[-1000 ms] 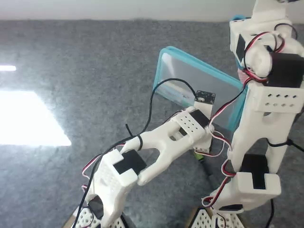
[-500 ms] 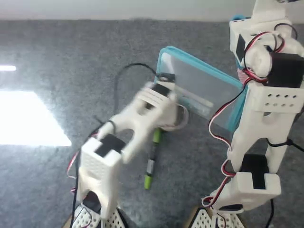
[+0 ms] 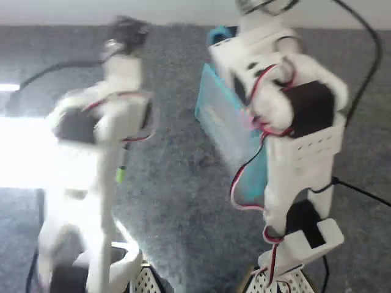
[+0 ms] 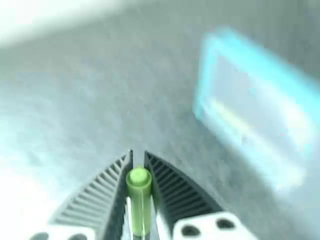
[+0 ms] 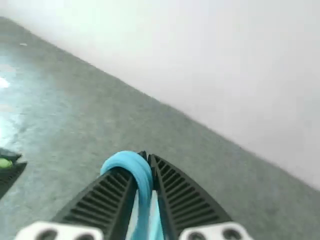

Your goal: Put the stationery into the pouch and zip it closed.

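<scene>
A green pen stands between the fingers of my left gripper, which is shut on it. In the high view the pen hangs above the grey mat on the left, under the blurred left arm. The transparent pouch with its blue edge hangs tilted off the mat in the middle, and in the left wrist view the pouch lies ahead of the pen. My right gripper is shut on the pouch's blue strap loop. The pen's green tip shows far off to one side in the right wrist view.
A grey mat covers the table, with a bright patch of glare at its left. The right arm's white links and red wires stand close in front of the pouch. A pale wall runs behind the mat.
The left arm took the green pen off the mat and swung up and to the left with it. The right arm shifted left and raised the pouch, which now hangs steeper.
</scene>
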Controlling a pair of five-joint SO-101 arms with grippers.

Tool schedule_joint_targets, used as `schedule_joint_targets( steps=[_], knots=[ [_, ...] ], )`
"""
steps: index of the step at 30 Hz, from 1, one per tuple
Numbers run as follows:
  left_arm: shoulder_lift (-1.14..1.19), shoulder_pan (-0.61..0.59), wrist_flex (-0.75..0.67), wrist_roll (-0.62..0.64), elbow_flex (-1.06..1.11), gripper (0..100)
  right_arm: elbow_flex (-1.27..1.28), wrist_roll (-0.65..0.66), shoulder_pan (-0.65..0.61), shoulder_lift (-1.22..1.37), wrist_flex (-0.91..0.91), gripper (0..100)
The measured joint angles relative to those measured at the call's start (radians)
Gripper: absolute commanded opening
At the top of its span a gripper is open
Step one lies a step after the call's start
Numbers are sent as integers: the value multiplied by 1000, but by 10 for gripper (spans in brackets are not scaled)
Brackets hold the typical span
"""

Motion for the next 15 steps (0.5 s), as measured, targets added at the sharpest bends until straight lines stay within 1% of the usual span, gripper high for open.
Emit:
schedule_joint_targets(
  steps=[2, 5, 10, 12, 15],
  knots=[
    [-163, -37, 0, -5, 49, 9, -14, 0, -72, 0, -17, 6],
    [-404, -46, 0, -9, 129, 9, -21, 0, -146, 0, -68, 6],
    [-756, -54, -75, 43, 296, 9, -21, -6, -166, 0, -130, 6],
    [-855, -52, -118, 89, 365, 9, -21, -6, -166, 0, -153, 6],
    [-936, -52, -173, 184, 446, 9, -21, -6, -166, 0, -193, 6]
  ],
)
